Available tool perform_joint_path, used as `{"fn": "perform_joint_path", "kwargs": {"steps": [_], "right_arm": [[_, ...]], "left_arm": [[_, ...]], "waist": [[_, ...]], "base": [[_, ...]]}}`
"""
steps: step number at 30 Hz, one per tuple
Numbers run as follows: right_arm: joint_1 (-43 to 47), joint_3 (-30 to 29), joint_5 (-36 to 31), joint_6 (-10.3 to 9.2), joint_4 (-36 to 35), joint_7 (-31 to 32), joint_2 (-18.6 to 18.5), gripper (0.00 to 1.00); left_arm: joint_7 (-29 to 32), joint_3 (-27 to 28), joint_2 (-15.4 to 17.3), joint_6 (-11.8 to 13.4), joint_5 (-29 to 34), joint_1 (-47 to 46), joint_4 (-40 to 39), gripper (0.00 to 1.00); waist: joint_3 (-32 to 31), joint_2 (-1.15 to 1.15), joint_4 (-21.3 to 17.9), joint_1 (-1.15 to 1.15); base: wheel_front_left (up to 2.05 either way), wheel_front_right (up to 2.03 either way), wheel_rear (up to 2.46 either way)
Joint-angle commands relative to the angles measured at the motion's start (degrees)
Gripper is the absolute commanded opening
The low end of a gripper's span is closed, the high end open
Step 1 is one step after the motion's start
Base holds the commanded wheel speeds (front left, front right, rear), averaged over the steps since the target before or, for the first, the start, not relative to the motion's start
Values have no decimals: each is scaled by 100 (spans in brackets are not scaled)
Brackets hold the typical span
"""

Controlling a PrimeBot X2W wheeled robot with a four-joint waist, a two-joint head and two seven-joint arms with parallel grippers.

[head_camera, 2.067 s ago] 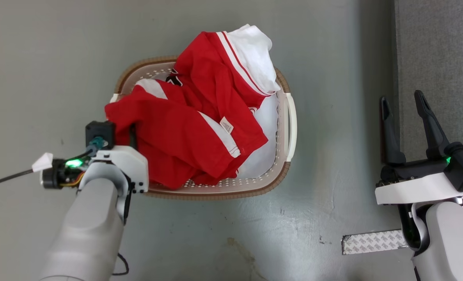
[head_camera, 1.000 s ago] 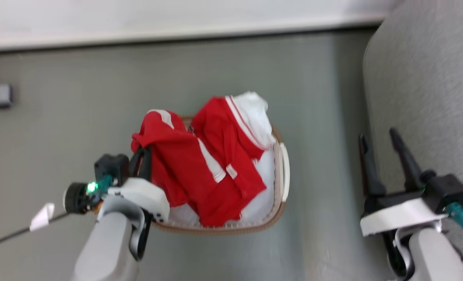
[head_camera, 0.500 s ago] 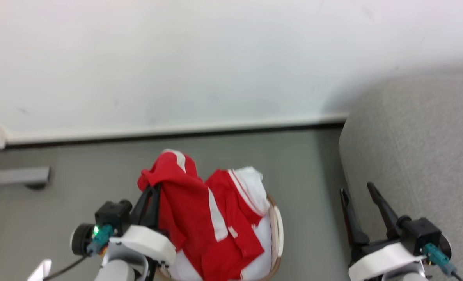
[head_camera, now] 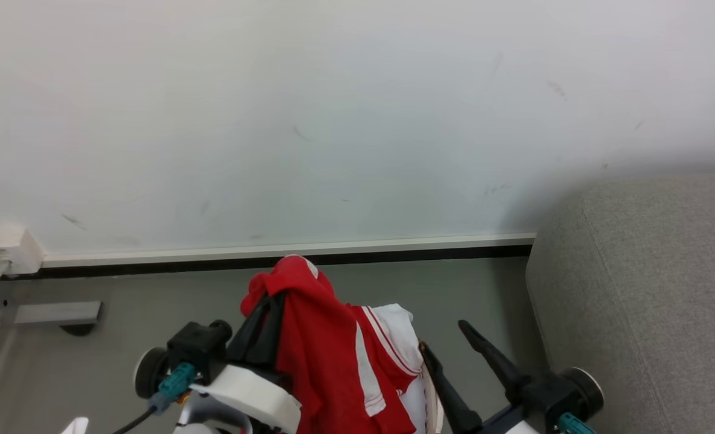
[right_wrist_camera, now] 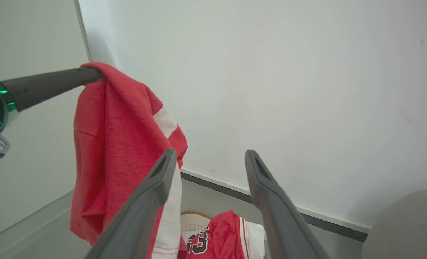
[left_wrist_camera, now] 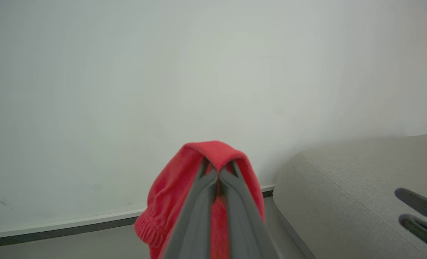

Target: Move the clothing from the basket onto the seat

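Left claw [left_wrist_camera: 217, 172] gripping red garment [head_camera: 327, 355], right claw [head_camera: 443, 336] spread, seat [head_camera: 646, 289] beside

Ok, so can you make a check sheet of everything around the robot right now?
Surface: grey floor; the basket stands on it.
Job's things: a red garment with a white stripe hangs from the left tool, above the basket; a lettered red garment lies in the basket; the grey sofa is at the right, with no clothing on the part that shows.
Clutter: a grey block low by the wall, kind unclear.
Tools: left tool shut on the red garment; right tool open, holding nothing.
Cables: black cable and teal plug at the left wrist.
Surroundings: white wall, baseboard, white socket box.
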Motion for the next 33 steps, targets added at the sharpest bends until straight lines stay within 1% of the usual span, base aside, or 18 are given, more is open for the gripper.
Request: {"fn": "perform_joint_path", "kwargs": {"steps": [1, 6, 10, 18, 21, 22, 23, 25, 28, 29, 30, 31, 32, 33], "right_arm": [[-132, 172, 6, -12, -36, 4, -27, 100], [-426, 749, 56, -12, 48, 4, -47, 100], [-709, 1079, 149, -12, 180, 4, -108, 100], [-998, 1404, 396, -12, 448, 4, -113, 100], [-1013, 1598, 625, -12, 651, 4, -116, 100], [-1036, 1701, 744, -12, 725, 9, -117, 63], [-1066, 1774, 879, -12, 771, 8, -118, 0], [-1143, 1930, 1142, -12, 821, 7, -157, 0], [-1205, 1938, 1386, -12, 782, 5, -233, 0], [-1226, 1890, 1422, -12, 763, 4, -250, 0], [-1238, 1828, 1449, -12, 731, 4, -265, 0], [-1242, 1770, 1458, -12, 704, 4, -276, 0], [-1233, 1702, 1471, -12, 676, 4, -293, 0], [-1214, 1616, 1488, -12, 648, 4, -313, 0]], "left_arm": [[66, -54, 12, -36, -35, 91, -161, 0], [301, -315, 8, -154, -93, 204, -568, 0], [447, -547, -11, -213, -116, 256, -766, 0], [608, -1072, -62, -297, -230, 361, -981, 0], [663, -1270, -69, -331, -280, 396, -1063, 0], [676, -1341, -72, -331, -302, 408, -1092, 0], [684, -1390, -76, -343, -318, 424, -1124, 0], [724, -1461, -74, -353, -333, 445, -1174, 0], [722, -1488, -31, -336, -311, 461, -1193, 0], [699, -1480, -3, -317, -273, 454, -1185, 15], [675, -1462, 20, -284, -219, 447, -1167, 44], [639, -1448, 35, -264, -180, 443, -1144, 89], [618, -1439, 44, -243, -172, 442, -1123, 100], [594, -1427, 55, -220, -184, 447, -1091, 100]], "waist": [[-29, -1, 16, 2], [-76, -1, 21, 2], [-80, -1, 14, 2], [-74, -1, 29, 2], [-75, -1, 51, 2], [-76, -1, 57, 2], [-77, -1, 60, 2], [-72, -1, 61, 2], [-41, -1, 48, 2], [-29, -1, 41, 2], [-15, -1, 32, 2], [-2, -1, 23, 2], [12, -1, 12, 2], [26, -1, -1, 2]], "base": [[0, 0, 0], [0, 0, 0], [0, 0, 0], [0, 0, 0], [0, 0, 0], [0, 0, 0], [0, 0, 0], [0, 0, 0], [0, 0, 0], [0, 0, 0], [0, 0, 0], [0, 0, 0], [0, 0, 0], [0, 0, 0]]}}
